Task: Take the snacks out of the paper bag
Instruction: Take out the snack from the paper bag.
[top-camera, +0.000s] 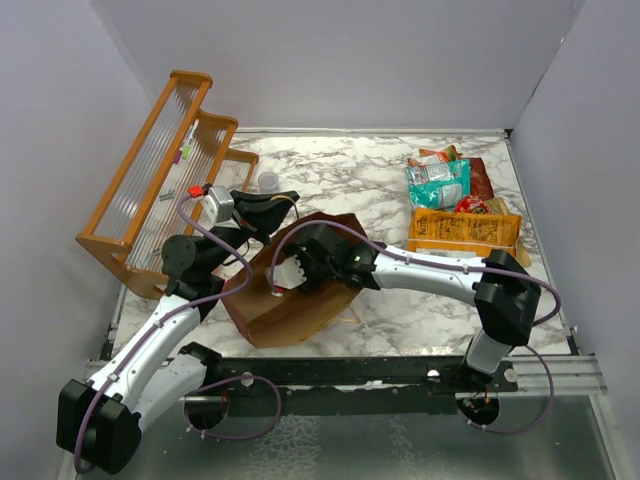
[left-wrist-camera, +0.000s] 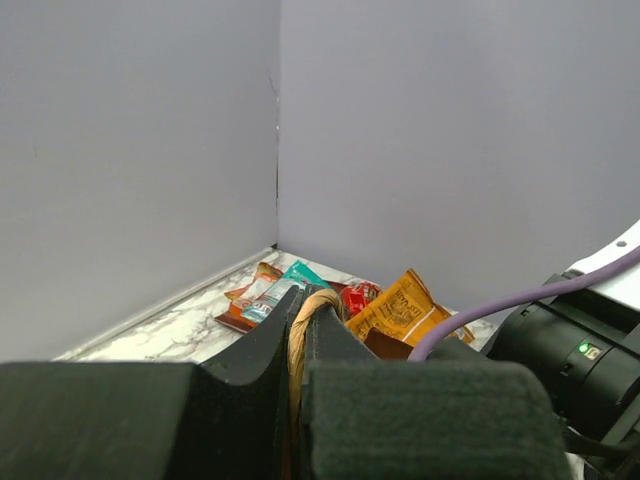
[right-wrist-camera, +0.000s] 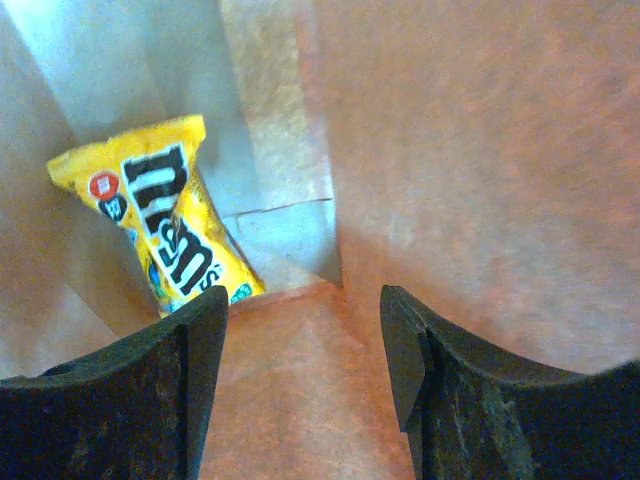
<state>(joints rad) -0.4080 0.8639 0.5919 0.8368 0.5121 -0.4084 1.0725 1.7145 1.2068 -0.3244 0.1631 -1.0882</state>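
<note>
Status: unloading is nearly complete, and at least one item is left.

1. Far left: the wooden rack (top-camera: 150, 190) stands on the worktop (top-camera: 340, 170). It is not part of the task.
2. Left tool (left-wrist-camera: 303, 305): closed on the twine handle (left-wrist-camera: 300, 350) of the paper bag (top-camera: 300, 305). It appears to hold the mouth up.
3. The paper bag is held upright at centre, in front of the arms.
4. Right tool (right-wrist-camera: 300, 310): it is inside the bag with its jaws apart and nothing between them.
5. A yellow M&M's packet (right-wrist-camera: 165, 225) lies at the bottom of the bag, ahead and left of the open jaws and not touched.
6. Far right: the removed snacks lie together on the worktop. They include the orange-yellow chip bag (top-camera: 462, 230), teal packet (top-camera: 438, 183), dark red bag (top-camera: 480, 178) and small red packet (top-camera: 470, 205).

Remaining: grip the yellow packet, withdraw it and place it with the others. Whether anything else is in the bag cannot be told.
</note>
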